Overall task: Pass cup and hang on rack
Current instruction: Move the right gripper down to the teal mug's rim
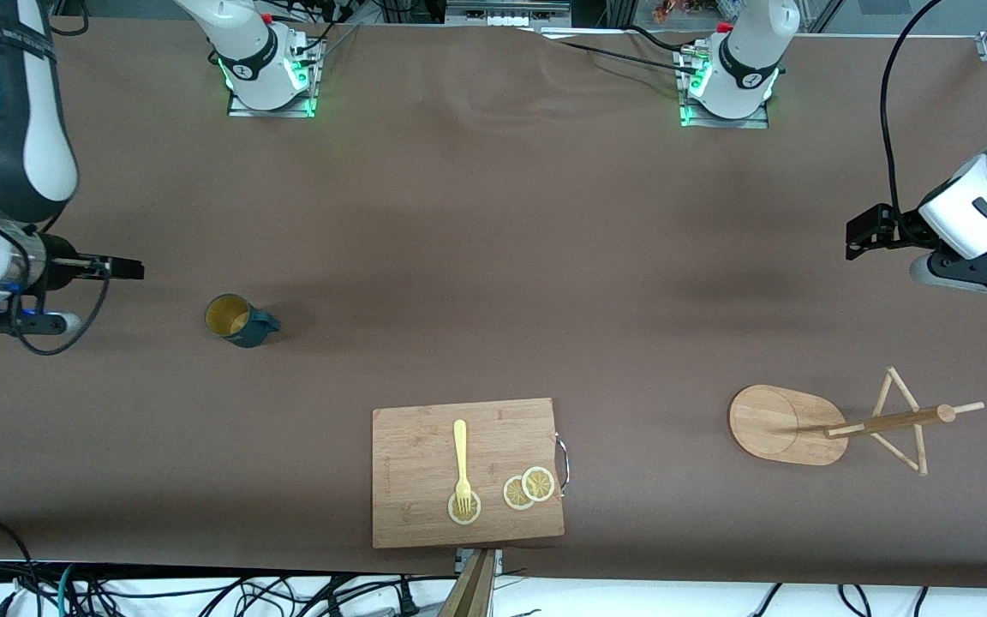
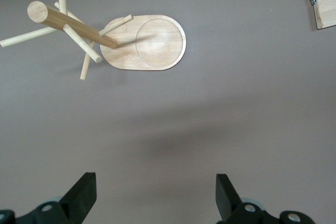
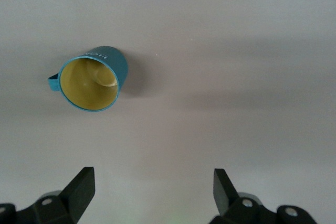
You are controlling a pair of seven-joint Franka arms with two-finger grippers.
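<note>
Nothing is done yet: the small dark teal cup (image 1: 239,320) stands untouched toward the right arm's end of the table, well apart from the light bamboo rack (image 1: 836,424) at the left arm's end. The right gripper (image 3: 152,188) hangs spread and empty near the cup; the left gripper (image 2: 156,192), also spread and empty, waits near the rack. Grasp, pass and hanging all remain.

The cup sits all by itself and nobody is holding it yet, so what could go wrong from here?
The cup is small with a small handle, so the open right gripper might knock it over instead of gripping it. The rack has thin pegs; the open left gripper could miss one and drop the cup, or nudge the rack.
</note>
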